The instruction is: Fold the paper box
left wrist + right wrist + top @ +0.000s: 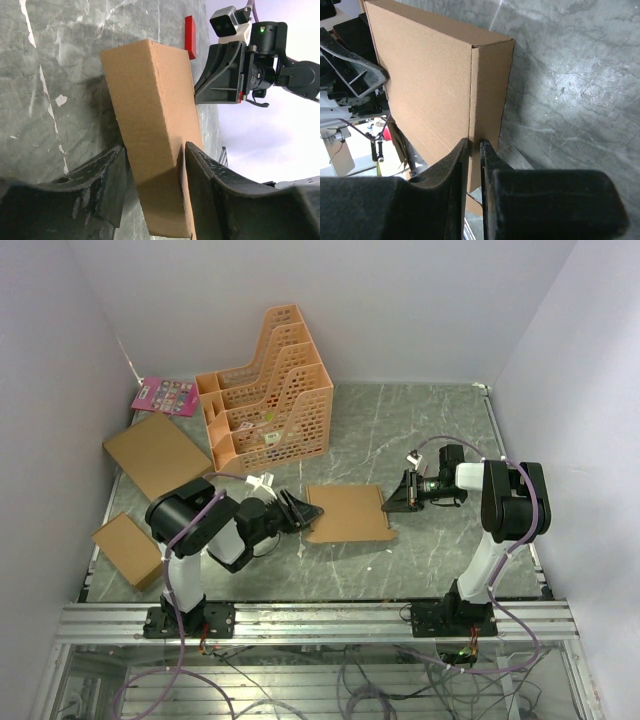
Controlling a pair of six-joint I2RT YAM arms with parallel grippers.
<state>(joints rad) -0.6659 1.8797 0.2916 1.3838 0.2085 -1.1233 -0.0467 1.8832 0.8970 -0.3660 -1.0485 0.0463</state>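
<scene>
Right tool [474, 144] pinches the right wall of the plain brown cardboard paper box [425, 75], steadying it; left tool [152, 150] straddles the left end, whether gripping I cannot tell.

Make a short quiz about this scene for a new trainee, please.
1. True or false: the right gripper is shut on a thin edge of the paper box.
2. Which thing stands behind the paper box, nearer the back wall?
A) an orange file rack
B) a blue bucket
C) a green bottle
3. How many other pieces of brown cardboard lie at the left side of the table?

Key
1. True.
2. A.
3. Two: the larger flat cardboard box and the smaller cardboard box.
</scene>
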